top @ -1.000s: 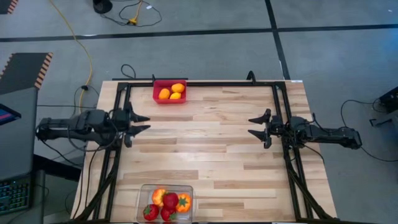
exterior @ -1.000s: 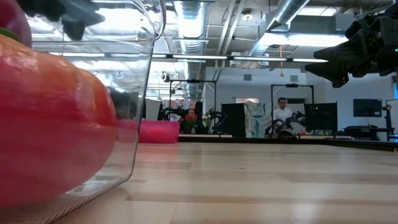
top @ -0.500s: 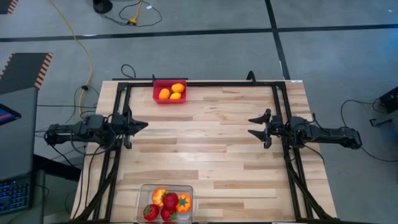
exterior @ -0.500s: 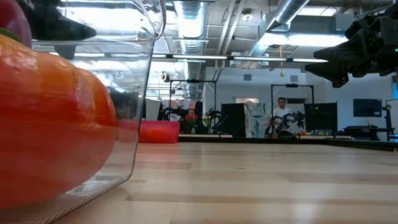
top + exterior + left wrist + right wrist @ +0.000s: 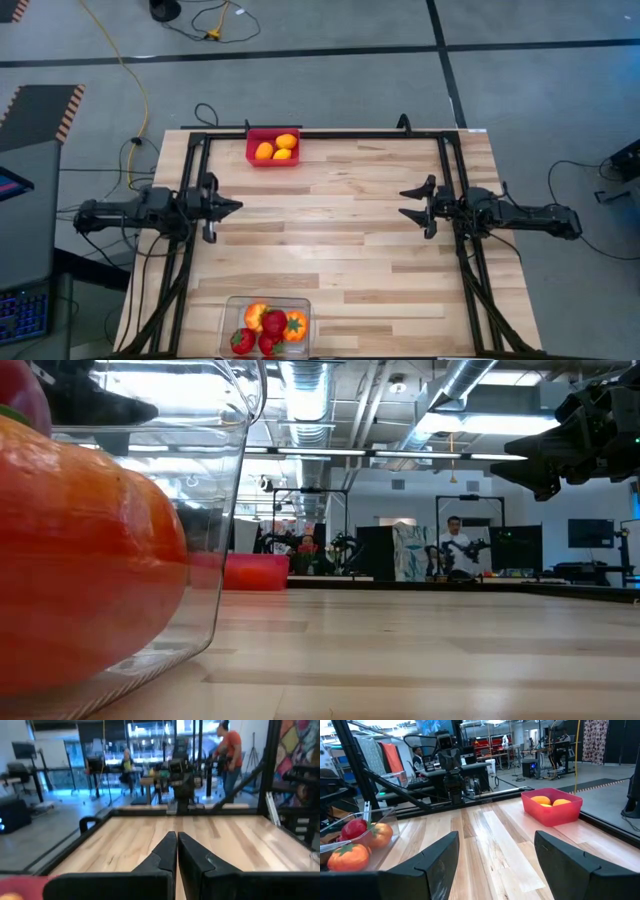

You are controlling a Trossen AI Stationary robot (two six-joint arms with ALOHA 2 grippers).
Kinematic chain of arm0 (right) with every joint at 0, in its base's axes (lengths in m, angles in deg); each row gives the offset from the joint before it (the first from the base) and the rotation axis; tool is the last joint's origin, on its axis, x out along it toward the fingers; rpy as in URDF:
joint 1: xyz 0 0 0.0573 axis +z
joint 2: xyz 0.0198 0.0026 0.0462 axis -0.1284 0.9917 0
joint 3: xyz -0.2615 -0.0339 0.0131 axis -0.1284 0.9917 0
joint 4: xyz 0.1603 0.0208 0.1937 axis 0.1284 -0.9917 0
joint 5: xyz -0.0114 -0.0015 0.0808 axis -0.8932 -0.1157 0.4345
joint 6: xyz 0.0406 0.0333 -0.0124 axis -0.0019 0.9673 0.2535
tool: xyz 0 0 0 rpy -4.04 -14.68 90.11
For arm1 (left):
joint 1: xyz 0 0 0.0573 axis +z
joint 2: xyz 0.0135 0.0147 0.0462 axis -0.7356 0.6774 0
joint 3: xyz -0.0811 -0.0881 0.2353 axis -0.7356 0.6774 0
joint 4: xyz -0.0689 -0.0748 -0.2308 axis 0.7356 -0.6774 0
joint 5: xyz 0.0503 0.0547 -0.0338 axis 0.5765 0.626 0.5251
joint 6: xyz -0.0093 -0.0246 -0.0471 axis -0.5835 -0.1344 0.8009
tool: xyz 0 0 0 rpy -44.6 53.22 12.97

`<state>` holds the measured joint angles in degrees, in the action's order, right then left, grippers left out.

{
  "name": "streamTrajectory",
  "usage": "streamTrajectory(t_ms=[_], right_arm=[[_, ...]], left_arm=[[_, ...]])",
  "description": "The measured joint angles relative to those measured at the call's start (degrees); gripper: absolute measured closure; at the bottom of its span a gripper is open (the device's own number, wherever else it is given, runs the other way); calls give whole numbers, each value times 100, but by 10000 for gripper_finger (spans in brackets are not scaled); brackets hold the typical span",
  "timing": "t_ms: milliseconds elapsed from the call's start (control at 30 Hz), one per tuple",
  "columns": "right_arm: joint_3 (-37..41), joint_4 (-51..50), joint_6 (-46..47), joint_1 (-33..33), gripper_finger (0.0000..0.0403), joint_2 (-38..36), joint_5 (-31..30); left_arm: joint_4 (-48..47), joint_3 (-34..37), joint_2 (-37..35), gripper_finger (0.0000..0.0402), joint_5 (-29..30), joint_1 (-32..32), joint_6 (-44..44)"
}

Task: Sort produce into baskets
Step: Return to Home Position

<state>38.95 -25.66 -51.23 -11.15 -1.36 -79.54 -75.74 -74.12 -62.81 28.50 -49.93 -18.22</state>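
The red bin stands at the table's far edge and holds three orange and yellow fruits; it also shows in the right wrist view. The clear bin stands at the near edge and holds several red and orange pieces, which fill the left of the low view. My left gripper is shut and empty above the table's left side. My right gripper is open and empty above the right side.
A black frame rail runs around the table's far and side edges. Bare wood lies between the two grippers. People and other equipment show in the room beyond the table.
My left gripper has shut its fingers and come down a little over the table's left side. My right gripper and the two bins have kept still.
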Motion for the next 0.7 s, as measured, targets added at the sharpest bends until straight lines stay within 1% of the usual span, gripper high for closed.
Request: streamTrajectory(t_ms=[267, 433, 500, 700], right_arm=[[0, 0, 2, 0, 117, 0, -2], [0, -2, 0, -1, 117, 1, -2], [0, -2, 1, -1, 117, 1, -2], [0, -1, 0, -1, 117, 2, -4]], left_arm=[[1194, 635, 0, 401, -15, 0, -174], [1530, 879, 0, 401, -3, 0, -200], [1674, 901, 1, 401, -77, 2, -274], [1727, 901, 0, 401, -347, 2, -554]])
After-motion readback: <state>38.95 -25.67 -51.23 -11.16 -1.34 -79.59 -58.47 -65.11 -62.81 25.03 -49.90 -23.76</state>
